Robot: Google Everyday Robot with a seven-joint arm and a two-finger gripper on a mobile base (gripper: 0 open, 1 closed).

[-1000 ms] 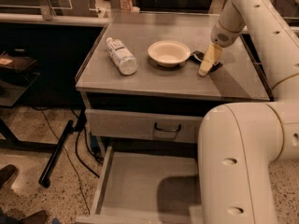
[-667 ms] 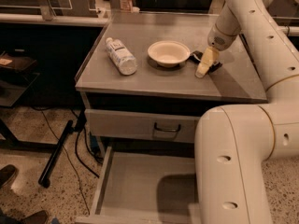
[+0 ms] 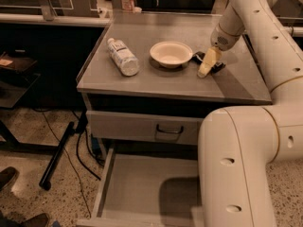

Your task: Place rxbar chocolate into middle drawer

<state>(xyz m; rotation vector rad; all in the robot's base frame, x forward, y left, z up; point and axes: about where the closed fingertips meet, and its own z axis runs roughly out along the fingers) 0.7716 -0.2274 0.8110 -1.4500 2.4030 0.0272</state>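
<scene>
The rxbar chocolate (image 3: pixel 218 67) is a flat black bar lying on the grey countertop (image 3: pixel 156 82), just right of the white bowl (image 3: pixel 171 54). My gripper (image 3: pixel 205 68) reaches down from the white arm and sits on or right over the bar's middle, hiding some of it. The middle drawer (image 3: pixel 142 188) is pulled open below the counter. Its flat grey floor is bare, and my arm's large white link (image 3: pixel 236 169) covers its right side.
A clear plastic bottle (image 3: pixel 123 56) lies on its side on the left of the counter. A closed drawer front with a dark loop handle (image 3: pixel 169 128) sits above the open drawer. Cables and a dark stand leg (image 3: pixel 59 150) lie on the floor at left.
The gripper has shifted very slightly left over the bar. The big arm link in the foreground has moved a little left. The bar, bowl and bottle have not moved.
</scene>
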